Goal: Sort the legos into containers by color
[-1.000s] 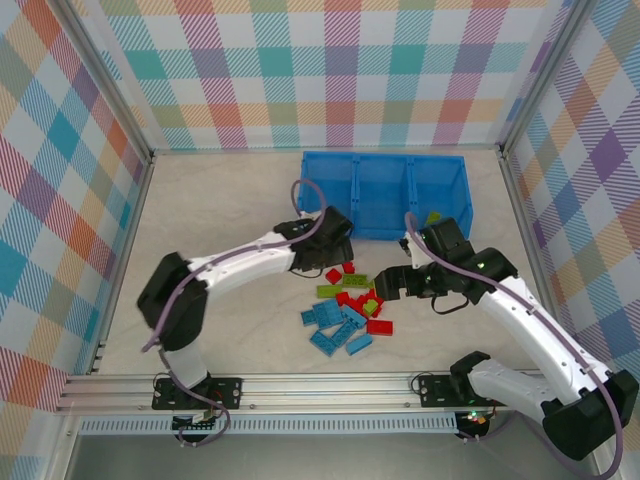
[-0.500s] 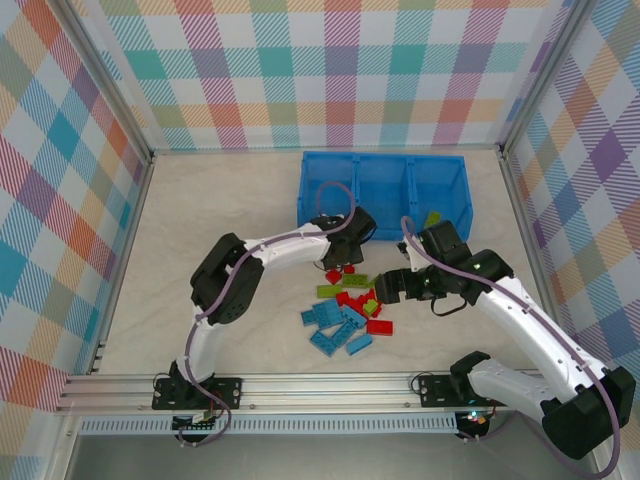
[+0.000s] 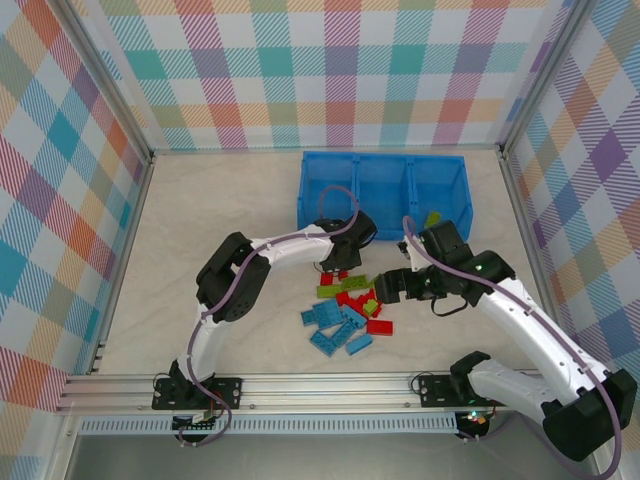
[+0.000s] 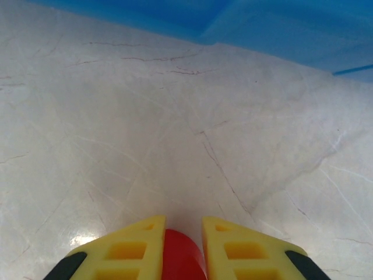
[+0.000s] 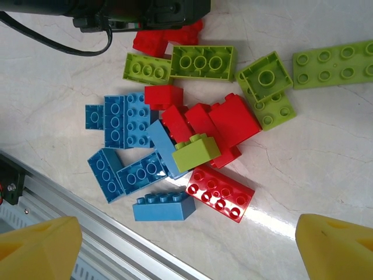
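- Red brick [image 4: 182, 259] sits clamped between the yellow fingers of the left gripper [image 4: 183, 236], low over the table just in front of the bin tray [image 4: 280, 26].
- Judgement: the carry to the tray is yet to begin. Lift clear of the tray's front wall before crossing, then release low inside a compartment kept for red alone.
- Loose legos [image 5: 186, 140] lie heaped in front of the tray, red, lime and blue overlapping. One lime brick [image 3: 433, 217] lies in the tray's right-hand compartment, so red belongs elsewhere.
- Right gripper [image 5: 185, 233] hangs above the heap, in front of the tray's right end, fingers spread wide and empty. It is best held back, as the arms stand close.
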`<action>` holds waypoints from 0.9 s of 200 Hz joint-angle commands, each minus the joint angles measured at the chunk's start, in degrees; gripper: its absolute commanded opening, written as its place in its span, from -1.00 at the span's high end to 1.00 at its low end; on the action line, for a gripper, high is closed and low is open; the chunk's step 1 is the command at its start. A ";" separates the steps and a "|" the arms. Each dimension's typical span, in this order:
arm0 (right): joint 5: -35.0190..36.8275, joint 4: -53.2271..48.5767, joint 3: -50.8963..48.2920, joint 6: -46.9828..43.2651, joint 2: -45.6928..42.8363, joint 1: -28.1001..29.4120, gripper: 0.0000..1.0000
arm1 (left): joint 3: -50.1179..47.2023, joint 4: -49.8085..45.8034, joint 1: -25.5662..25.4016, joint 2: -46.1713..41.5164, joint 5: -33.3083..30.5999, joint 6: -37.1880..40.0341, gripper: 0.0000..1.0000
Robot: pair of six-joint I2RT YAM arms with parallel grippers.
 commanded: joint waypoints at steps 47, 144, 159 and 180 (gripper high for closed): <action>0.51 0.28 -1.32 2.50 -4.25 0.37 -0.90 | 0.04 -0.76 -0.34 -8.80 -2.55 3.32 0.78; 0.36 3.97 -1.27 5.51 -5.31 0.36 -0.91 | 20.04 1.34 7.95 -1.86 -21.79 25.24 0.79; 0.30 3.64 -1.38 5.87 -5.46 0.36 -0.91 | 23.83 2.38 9.07 2.55 -22.07 26.79 0.77; 0.30 2.71 -1.72 6.14 -6.12 0.37 -0.91 | 26.45 3.72 10.99 5.93 -20.45 26.13 0.68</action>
